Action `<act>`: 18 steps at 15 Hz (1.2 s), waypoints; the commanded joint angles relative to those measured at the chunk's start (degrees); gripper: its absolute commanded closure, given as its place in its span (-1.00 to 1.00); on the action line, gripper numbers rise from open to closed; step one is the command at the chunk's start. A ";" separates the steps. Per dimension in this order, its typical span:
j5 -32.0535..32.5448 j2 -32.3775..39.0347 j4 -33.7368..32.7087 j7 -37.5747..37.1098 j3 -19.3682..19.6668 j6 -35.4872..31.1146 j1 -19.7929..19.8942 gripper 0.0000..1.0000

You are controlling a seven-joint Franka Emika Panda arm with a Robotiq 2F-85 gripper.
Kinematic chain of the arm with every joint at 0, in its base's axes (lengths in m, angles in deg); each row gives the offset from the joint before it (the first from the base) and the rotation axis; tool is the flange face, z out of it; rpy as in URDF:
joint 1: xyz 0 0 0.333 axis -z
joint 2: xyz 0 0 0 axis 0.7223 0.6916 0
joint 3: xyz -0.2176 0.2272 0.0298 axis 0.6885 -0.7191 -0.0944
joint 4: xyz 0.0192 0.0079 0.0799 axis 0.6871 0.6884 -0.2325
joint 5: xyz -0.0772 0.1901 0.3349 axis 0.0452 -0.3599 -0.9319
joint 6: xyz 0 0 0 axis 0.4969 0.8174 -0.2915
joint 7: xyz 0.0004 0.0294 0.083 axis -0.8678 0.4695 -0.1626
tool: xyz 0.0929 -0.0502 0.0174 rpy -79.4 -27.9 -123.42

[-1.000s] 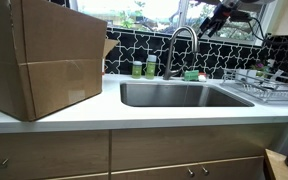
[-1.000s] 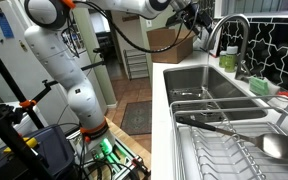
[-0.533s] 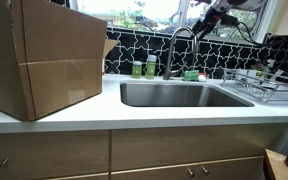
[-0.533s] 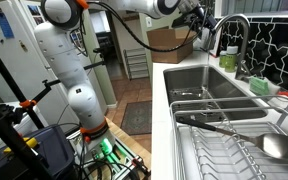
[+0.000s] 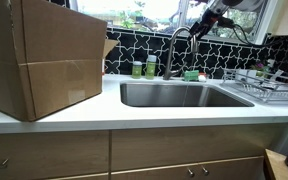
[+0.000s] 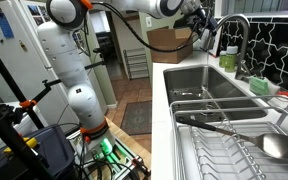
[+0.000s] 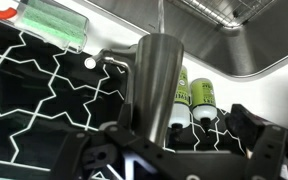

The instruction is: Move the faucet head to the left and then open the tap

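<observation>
The tap (image 7: 154, 85) fills the wrist view; both exterior views show its arch.

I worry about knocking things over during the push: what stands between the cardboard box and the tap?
Two small green bottles stand side by side between the cardboard box and the tap. This shows in an exterior view.
</observation>
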 commanded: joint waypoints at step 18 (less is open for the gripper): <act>-1.39 -4.98 3.31 -0.99 -0.37 1.53 -2.93 -1.00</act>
